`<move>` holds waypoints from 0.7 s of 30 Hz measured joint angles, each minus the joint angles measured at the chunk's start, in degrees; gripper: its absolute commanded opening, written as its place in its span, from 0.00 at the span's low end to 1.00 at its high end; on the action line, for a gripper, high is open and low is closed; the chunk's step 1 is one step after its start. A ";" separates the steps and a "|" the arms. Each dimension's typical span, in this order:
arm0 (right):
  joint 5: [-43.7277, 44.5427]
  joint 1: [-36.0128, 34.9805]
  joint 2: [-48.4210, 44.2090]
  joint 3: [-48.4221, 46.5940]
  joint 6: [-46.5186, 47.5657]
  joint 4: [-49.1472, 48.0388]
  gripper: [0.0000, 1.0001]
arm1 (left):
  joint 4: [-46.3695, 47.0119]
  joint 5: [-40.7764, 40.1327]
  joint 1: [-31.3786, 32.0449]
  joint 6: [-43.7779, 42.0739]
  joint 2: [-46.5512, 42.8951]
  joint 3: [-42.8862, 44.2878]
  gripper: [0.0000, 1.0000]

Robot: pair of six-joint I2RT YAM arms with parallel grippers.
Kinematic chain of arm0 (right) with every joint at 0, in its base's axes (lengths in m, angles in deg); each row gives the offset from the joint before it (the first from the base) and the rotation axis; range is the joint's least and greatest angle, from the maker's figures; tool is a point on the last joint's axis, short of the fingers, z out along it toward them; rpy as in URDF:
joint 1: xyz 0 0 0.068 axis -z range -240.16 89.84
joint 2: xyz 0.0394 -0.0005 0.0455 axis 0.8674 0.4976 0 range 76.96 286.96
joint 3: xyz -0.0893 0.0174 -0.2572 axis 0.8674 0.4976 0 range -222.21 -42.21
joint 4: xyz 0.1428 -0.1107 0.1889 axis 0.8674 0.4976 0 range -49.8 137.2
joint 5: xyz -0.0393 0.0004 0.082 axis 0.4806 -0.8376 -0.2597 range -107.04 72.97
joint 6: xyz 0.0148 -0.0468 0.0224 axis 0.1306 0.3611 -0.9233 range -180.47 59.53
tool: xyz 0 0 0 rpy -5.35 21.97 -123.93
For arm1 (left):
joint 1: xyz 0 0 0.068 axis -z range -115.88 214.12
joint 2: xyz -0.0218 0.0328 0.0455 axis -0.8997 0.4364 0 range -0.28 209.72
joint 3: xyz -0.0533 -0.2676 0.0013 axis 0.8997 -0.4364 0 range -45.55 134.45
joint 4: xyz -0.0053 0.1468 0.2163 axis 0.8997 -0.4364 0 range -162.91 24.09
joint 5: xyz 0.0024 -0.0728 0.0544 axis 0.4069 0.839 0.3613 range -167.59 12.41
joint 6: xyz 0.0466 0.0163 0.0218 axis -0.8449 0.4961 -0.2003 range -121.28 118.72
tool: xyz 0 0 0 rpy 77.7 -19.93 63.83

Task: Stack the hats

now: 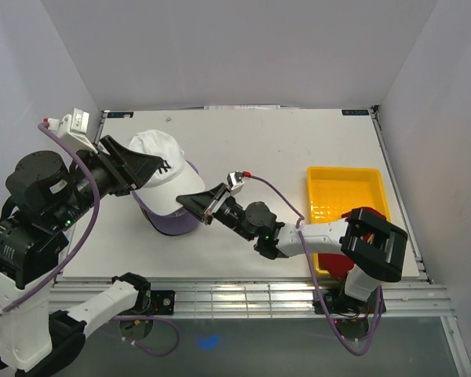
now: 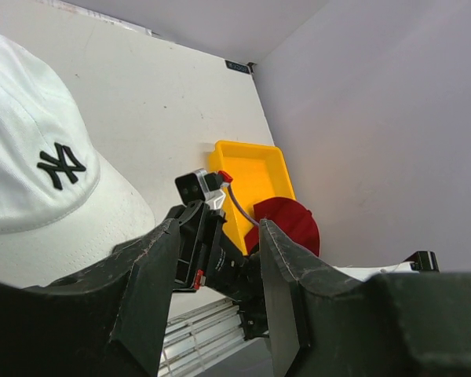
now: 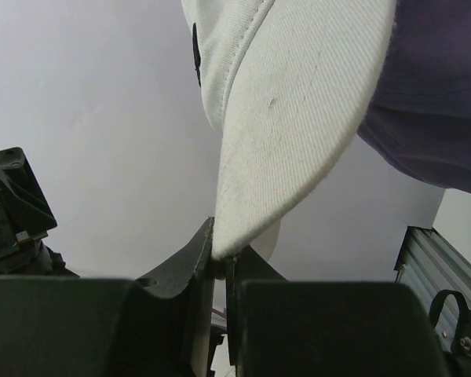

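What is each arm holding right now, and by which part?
The right gripper pinches the white fabric baseball cap by its brim edge; the left gripper holds nothing, jaws open.

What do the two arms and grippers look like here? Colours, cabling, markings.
Left arm and right arm: white link shells, black joint housings, a green light on each. Left gripper and right gripper: black wedge-shaped fingers. Each wrist carries a small silver camera block, and a lavender cable trails along each arm. No readable markings.
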 measured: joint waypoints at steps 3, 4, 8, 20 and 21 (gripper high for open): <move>0.02 0.00 -0.11 2.64 -0.09 -0.83 0.08 | 0.22 0.00 0.00 0.02 -0.11 -1.11 0.55; 0.02 0.00 -0.11 3.52 -0.11 -1.20 0.08 | 0.31 0.02 0.00 0.02 -0.11 -1.44 0.55; 0.02 0.07 -0.11 5.81 -0.44 -3.08 0.08 | 0.35 0.02 0.00 0.04 -0.09 -1.84 0.55; -2.73 1.46 7.02 7.93 -2.78 -9.57 0.08 | 0.81 -0.02 0.00 0.39 -0.52 -3.98 0.55; -3.08 1.60 7.93 8.09 -3.02 -9.90 0.08 | 0.83 -0.02 0.00 0.46 -0.33 -4.04 0.55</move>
